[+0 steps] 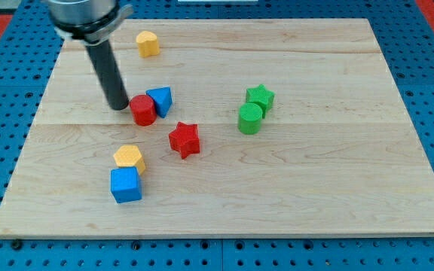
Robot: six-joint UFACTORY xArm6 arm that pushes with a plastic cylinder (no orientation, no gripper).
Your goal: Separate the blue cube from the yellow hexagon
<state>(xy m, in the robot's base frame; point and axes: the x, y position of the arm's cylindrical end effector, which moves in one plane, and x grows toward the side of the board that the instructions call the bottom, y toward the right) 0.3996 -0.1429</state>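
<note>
Bare-rod end effector, grasping nothing: my tip (117, 107) sits beside red cylinder (142, 111); blue cube (126, 185), touching yellow hexagon (129, 157), lies toward table's bottom edge.

So the wooden board (315, 188) sits on a blue pegboard surface (6, 83) full of little holes. Up near the view's top left there's a yellow block (148, 44), kinda rounded on one side. Around the middle-left a red cylinder (142, 110) is touching a blue wedge-ish block (161, 99) just to its right. A red star (184, 139) lies a bit below those, apart from them. Over to the right a green star (260, 98) sits right against a green cylinder (250, 118)
</note>
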